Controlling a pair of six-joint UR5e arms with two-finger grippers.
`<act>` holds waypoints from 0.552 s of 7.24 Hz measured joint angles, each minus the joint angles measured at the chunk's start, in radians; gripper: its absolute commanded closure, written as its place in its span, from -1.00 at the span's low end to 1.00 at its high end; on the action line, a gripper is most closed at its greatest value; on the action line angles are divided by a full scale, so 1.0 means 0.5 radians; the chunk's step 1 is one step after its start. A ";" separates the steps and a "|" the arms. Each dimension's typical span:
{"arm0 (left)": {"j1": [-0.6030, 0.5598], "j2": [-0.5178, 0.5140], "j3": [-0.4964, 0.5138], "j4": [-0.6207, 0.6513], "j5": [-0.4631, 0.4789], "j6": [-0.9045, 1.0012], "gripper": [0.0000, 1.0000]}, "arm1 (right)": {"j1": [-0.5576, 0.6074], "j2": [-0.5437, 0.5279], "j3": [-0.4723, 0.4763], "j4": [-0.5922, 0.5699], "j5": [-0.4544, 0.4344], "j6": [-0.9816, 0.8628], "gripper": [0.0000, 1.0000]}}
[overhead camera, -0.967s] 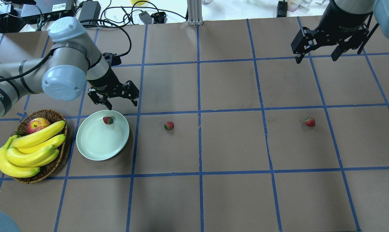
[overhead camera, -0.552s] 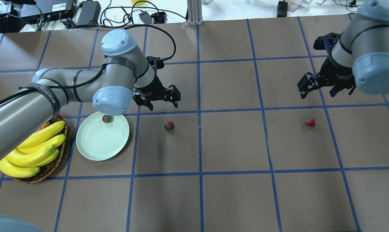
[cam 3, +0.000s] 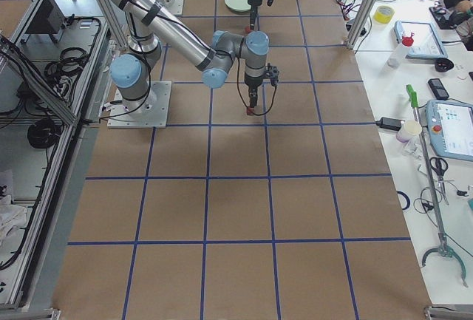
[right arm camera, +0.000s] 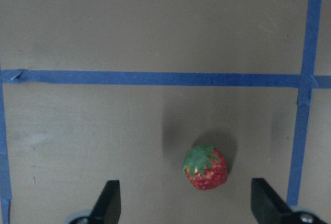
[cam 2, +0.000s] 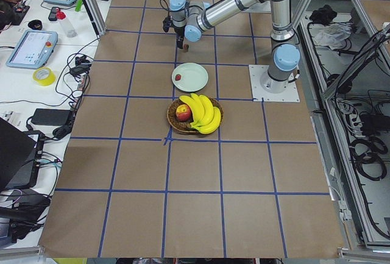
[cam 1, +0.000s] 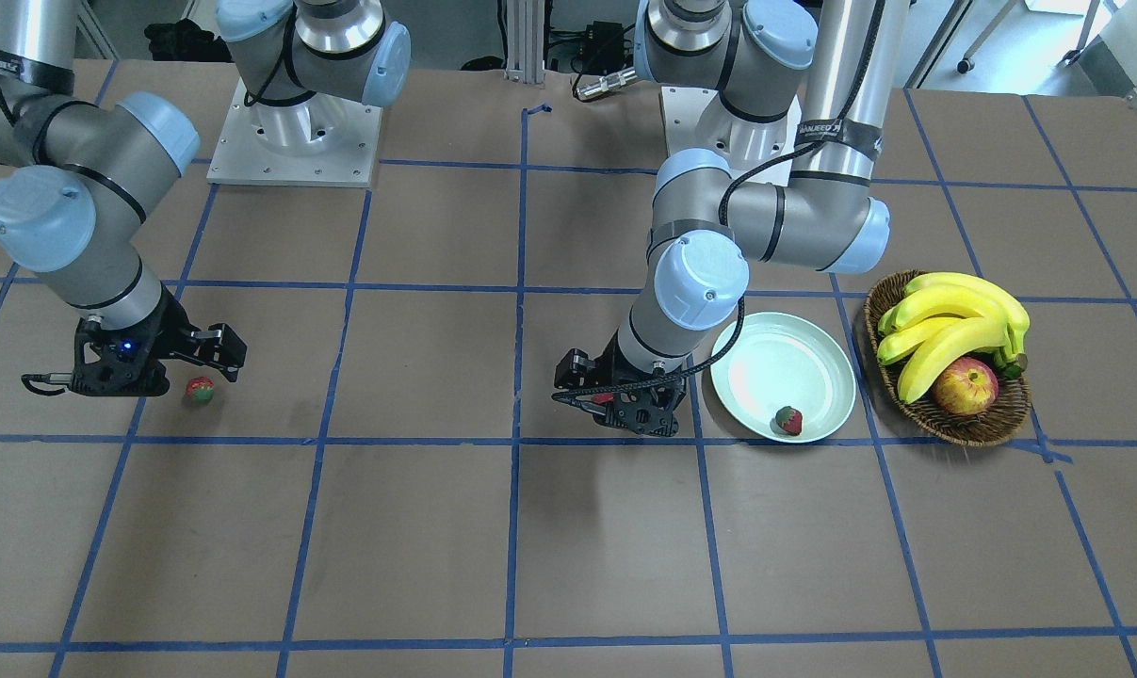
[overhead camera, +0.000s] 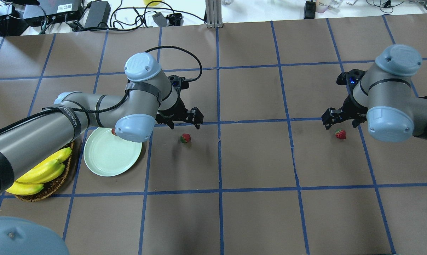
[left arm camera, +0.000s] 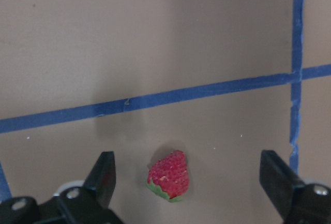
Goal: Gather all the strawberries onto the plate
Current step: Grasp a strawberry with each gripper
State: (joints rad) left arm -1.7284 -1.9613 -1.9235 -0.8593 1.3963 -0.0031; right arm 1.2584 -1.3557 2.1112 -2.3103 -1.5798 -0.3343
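Table (overhead camera: 255, 159): brown surface, gridded with blue tape. Wicker basket (cam 1: 992, 424), holding bananas (cam 1: 945, 320) and an apple (cam 1: 966, 386), stands just beside the plate (overhead camera: 107, 159) at the robot's left end. One strawberry (cam 1: 789, 420) lies inside the plate, near its rim. Left tool (overhead camera: 184, 124): jaws spread wide, low over a second strawberry (overhead camera: 185, 138) on the table near the plate. Right tool (overhead camera: 340, 125): jaws likewise apart, over the third strawberry (overhead camera: 340, 134), well apart from the plate.

The paper-covered table (overhead camera: 255, 159) looks matt, the plate (overhead camera: 107, 159) glossy, the basket (cam 1: 964, 431) rough wicker.
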 measured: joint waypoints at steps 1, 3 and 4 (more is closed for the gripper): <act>-0.001 -0.002 -0.024 0.004 0.021 0.016 -0.80 | -0.012 0.037 0.018 -0.030 -0.005 -0.015 -0.64; -0.001 -0.004 -0.043 -0.008 0.039 0.021 0.79 | -0.040 0.094 0.028 -0.070 -0.020 -0.053 -0.46; -0.001 -0.006 -0.045 -0.016 0.040 0.018 1.00 | -0.045 0.111 0.030 -0.079 -0.026 -0.059 -0.07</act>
State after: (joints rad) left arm -1.7288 -1.9645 -1.9459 -0.8671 1.4165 0.0059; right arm 1.2361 -1.3000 2.1262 -2.3497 -1.5926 -0.3637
